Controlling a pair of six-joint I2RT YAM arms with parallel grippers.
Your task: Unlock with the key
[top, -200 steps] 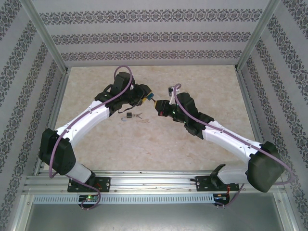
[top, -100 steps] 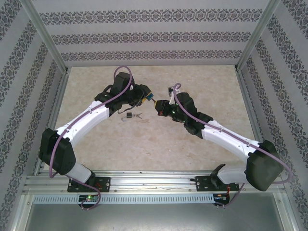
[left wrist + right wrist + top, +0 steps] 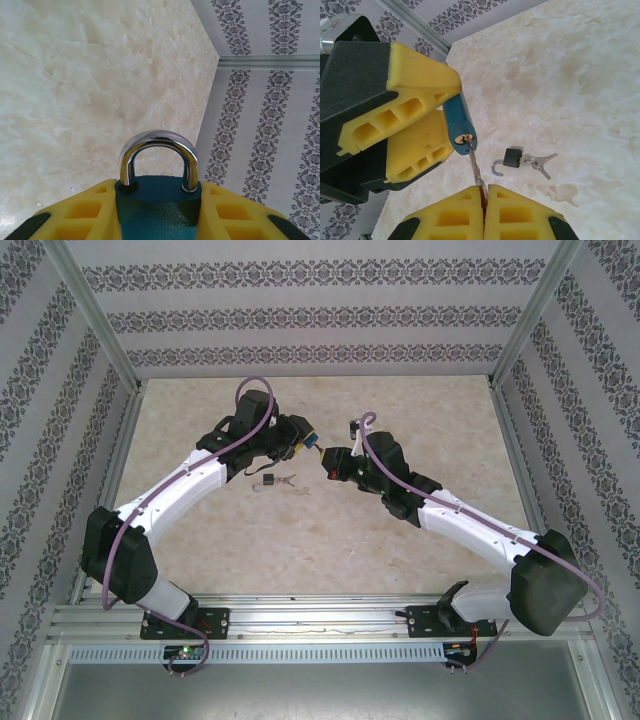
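Above the middle of the worktop point(image 3: 420, 410), a little toward its far edge, the left gripper point(image 3: 159, 202) pinches the blue padlock point(image 3: 459, 120) by its body between 2 yellow fingers point(image 3: 80, 212), and both ends of the shackle point(image 3: 157, 142) sit in the body. The right gripper point(image 3: 483, 189) has its fingers pressed together on a key point(image 3: 474, 165), whose tip meets the brass keyhole point(image 3: 464, 139) in the padlock's end. A small black padlock point(image 3: 511, 157) with 2 keys point(image 3: 540, 162) lies on the worktop just nearward of them.

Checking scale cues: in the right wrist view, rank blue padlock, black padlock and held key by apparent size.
Largest: blue padlock. Then black padlock and held key look alike; that padlock lies farther, so unranked.
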